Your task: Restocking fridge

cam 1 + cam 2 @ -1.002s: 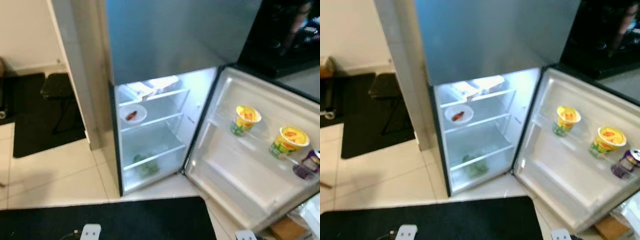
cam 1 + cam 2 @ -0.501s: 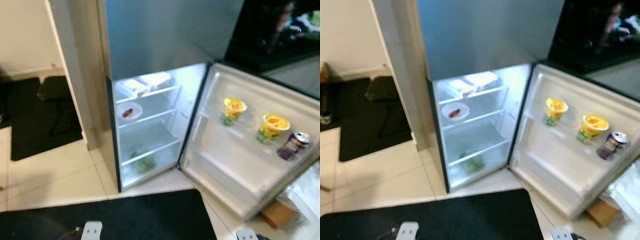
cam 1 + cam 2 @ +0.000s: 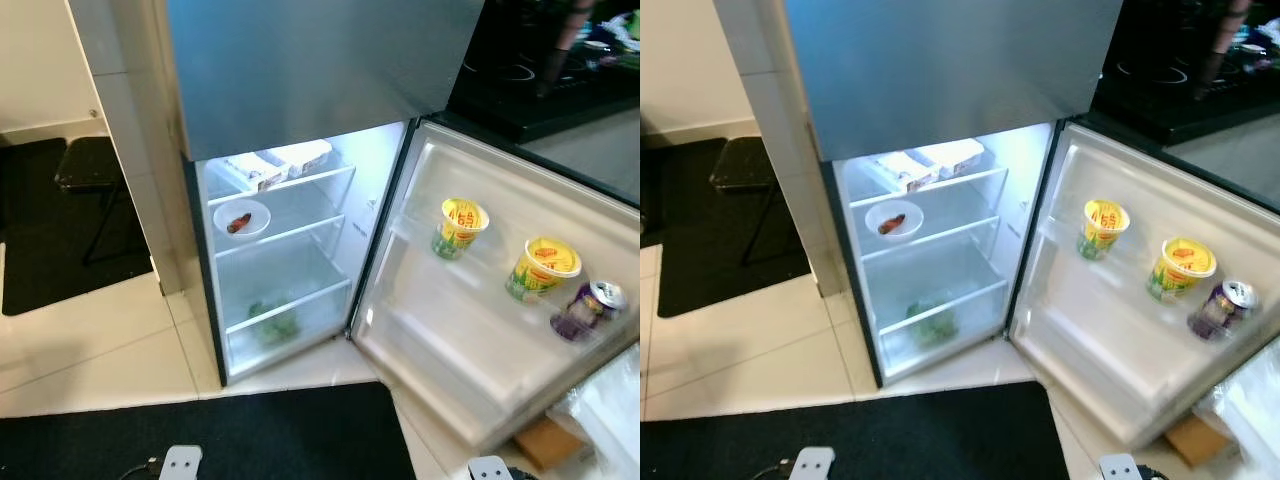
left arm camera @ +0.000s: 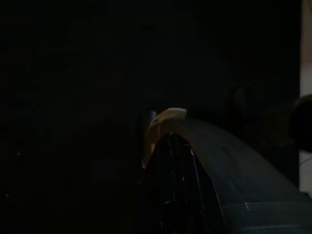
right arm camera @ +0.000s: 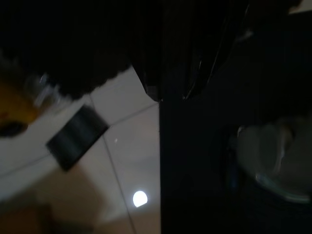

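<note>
The fridge [image 3: 300, 80] stands with its lower door [image 3: 480, 330] swung wide open to the right and the inside lit. Two flat packages [image 3: 278, 163] lie on the top shelf. A white bowl [image 3: 241, 217] with something red in it sits on the middle shelf, and greens [image 3: 272, 322] lie at the bottom. The door shelf carries two yellow cups [image 3: 457, 227] [image 3: 541, 268] and a purple can [image 3: 584, 310]. My left gripper [image 4: 168, 141] is moving in the dark. My right gripper [image 5: 170, 73] hangs low over pale floor tiles.
A black mat [image 3: 200, 435] lies on the tiled floor in front of the fridge. A dark stool [image 3: 88, 170] stands on another black mat at the left, past a tiled pillar [image 3: 125, 130]. A cardboard box [image 3: 545, 443] and a plastic bag [image 3: 615, 400] lie under the open door.
The camera has shifted, so the fridge now sits further left in view and the purple can shows fully. Nothing in the fridge has moved.
</note>
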